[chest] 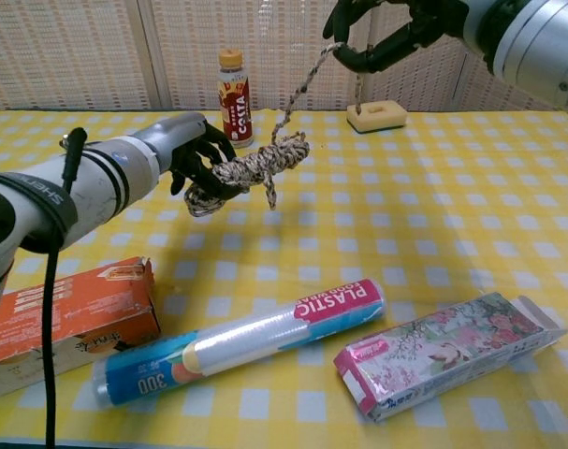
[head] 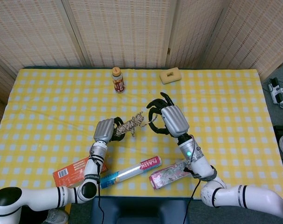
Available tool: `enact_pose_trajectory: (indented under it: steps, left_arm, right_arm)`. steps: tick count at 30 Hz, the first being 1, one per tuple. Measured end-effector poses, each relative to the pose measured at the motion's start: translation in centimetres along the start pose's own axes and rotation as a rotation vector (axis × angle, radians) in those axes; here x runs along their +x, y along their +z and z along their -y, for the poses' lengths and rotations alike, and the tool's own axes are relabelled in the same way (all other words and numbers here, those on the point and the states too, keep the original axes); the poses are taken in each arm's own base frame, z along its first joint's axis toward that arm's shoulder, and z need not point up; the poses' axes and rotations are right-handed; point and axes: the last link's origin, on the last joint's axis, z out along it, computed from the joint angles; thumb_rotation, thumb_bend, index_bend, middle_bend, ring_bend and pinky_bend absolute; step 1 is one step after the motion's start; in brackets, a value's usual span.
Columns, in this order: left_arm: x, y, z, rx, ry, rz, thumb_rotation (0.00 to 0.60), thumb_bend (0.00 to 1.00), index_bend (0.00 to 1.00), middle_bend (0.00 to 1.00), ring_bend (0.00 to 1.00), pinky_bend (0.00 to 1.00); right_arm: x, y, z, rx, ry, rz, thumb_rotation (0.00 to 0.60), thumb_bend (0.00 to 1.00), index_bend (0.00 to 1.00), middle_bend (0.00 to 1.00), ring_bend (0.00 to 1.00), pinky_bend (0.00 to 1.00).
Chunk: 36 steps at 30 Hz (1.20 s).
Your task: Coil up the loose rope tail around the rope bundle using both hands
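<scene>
The left hand (chest: 197, 154) is gripping the bundle (chest: 255, 166) with its fingers wrapped round one end, holding it clear of the table (head: 48, 102) so there is room to pass rope around it. The bundle is pointing toward 2 o'clock in the head view, near the table's middle. The right hand (chest: 386, 33) is holding the tail (chest: 300, 84) up high, at about 1 o'clock from the bundle in the chest view; its fingers are curled around the strand, which is running taut down to the bundle. Keeping the line tight probably lets each wrap sit snugly.

The chest view is showing the height difference between the hands and a short loop dangling under the bundle; overhead, the two hands look almost level and close together. The head view, in turn, is showing the right hand's back and its spacing from the left, while the chest view crops it at the top edge. The bottle (head: 117, 79) is standing at 12 o'clock, well clear.
</scene>
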Motion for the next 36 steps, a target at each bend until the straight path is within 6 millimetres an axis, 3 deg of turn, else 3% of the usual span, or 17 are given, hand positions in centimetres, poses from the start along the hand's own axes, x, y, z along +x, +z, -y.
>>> enact_pose_trajectory:
  steps: [9, 22, 36]
  left_arm:
    - [1.9, 0.0, -0.1, 0.065, -0.466, 0.063, 0.6, 0.69, 0.79, 0.83, 0.8, 0.8]
    - [5.2, -0.9, -0.3, 0.002, -0.872, 0.087, 0.6, 0.69, 0.79, 0.83, 0.8, 0.8]
    - [8.0, -3.3, -0.6, -0.152, -0.95, 0.152, 0.6, 0.69, 0.79, 0.83, 0.8, 0.8]
  right_arm:
    - [-1.4, -1.9, -0.6, 0.011, -0.02, 0.028, 0.6, 0.52, 0.78, 0.41, 0.28, 0.0]
    - [-4.0, -2.8, -3.1, -0.05, -0.053, 0.066, 0.6, 0.52, 0.8, 0.52, 0.4, 0.0]
    - [-5.7, -2.2, -5.9, -0.149, -0.045, 0.099, 0.6, 0.52, 0.8, 0.52, 0.39, 0.0]
